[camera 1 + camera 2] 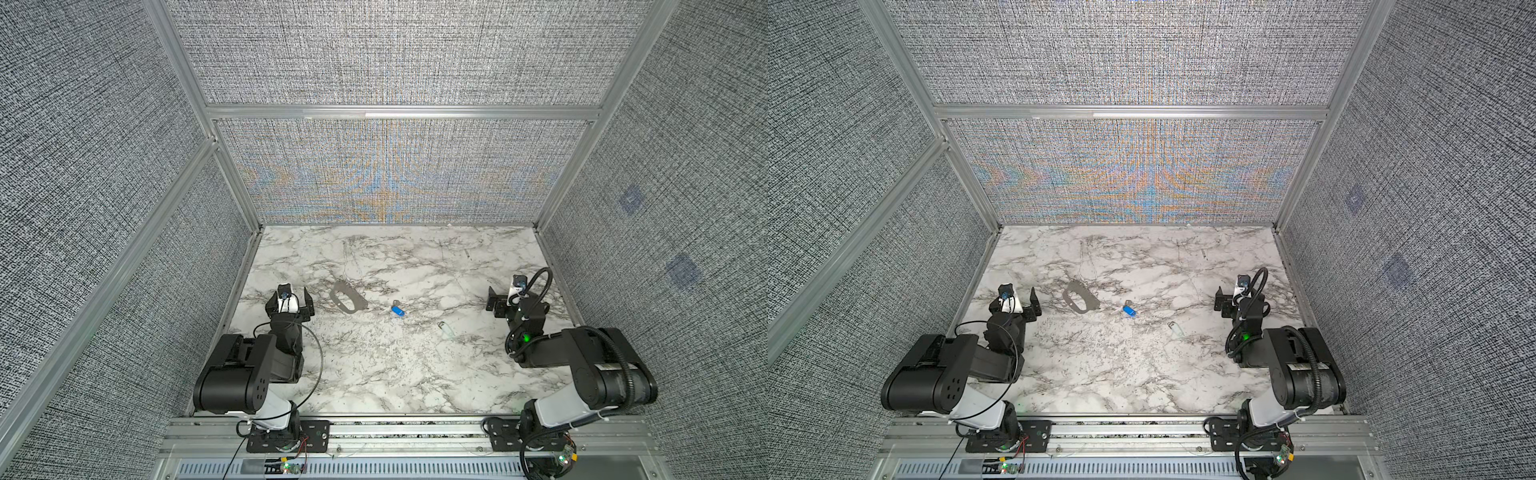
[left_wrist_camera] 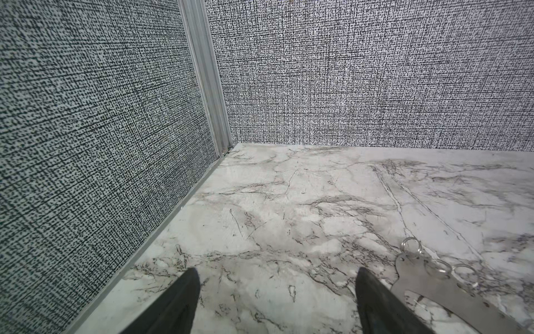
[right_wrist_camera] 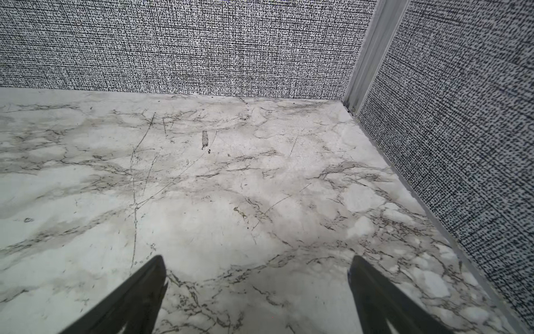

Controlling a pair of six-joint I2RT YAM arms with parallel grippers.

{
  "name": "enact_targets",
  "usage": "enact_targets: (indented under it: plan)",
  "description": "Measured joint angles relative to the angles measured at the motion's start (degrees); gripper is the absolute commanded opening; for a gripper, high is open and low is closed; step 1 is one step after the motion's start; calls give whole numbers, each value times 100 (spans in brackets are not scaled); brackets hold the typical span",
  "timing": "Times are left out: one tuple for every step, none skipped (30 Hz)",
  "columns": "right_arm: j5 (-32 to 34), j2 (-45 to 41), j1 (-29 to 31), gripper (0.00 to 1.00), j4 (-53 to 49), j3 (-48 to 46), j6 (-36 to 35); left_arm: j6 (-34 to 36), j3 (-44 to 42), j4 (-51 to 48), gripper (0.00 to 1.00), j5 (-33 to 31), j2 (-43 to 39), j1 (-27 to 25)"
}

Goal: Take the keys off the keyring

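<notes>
left gripper (image 2: 276,271) spread wide, right gripper (image 3: 257,257) spread wide

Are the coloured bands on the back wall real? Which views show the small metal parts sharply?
In both top views the orange-blue bands on the back wall look like moiré from its fine weave; the silvery key is tiny and pale against the marble table. In the left wrist view the grey plate is sharp; the right wrist view shows no parts.

Plainly a robotics lab test cell, boxed in by grey woven-print panels (image 1: 395,54) on aluminium framing (image 1: 403,112), floored with a marble-print surface (image 1: 395,374), and fitted with a black left arm (image 1: 232,382) and right arm (image 1: 602,357) bolted to a slotted metal rail (image 1: 415,436).
</notes>
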Motion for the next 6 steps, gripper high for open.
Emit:
enact_targets:
  plan:
    - [-15, 7, -2, 100, -24, 11, 0, 7, 0, 0, 86, 0, 2, 0]
    - [-13, 9, -7, 99, -66, 15, 0, 13, 0, 0, 86, 0, 2, 0]
    - [-15, 7, -11, 99, -87, 15, 0, 15, 0, 0, 86, 0, 2, 0]
    - [-17, 7, -20, 99, -116, 15, 4, 15, 0, 0, 87, 0, 2, 0]
    - [-57, 0, -39, 99, -142, 15, 15, 17, 0, 0, 88, 0, 2, 0]
    - [-52, -9, -48, 99, -153, 15, 20, 20, 0, 0, 98, 0, 2, 0]
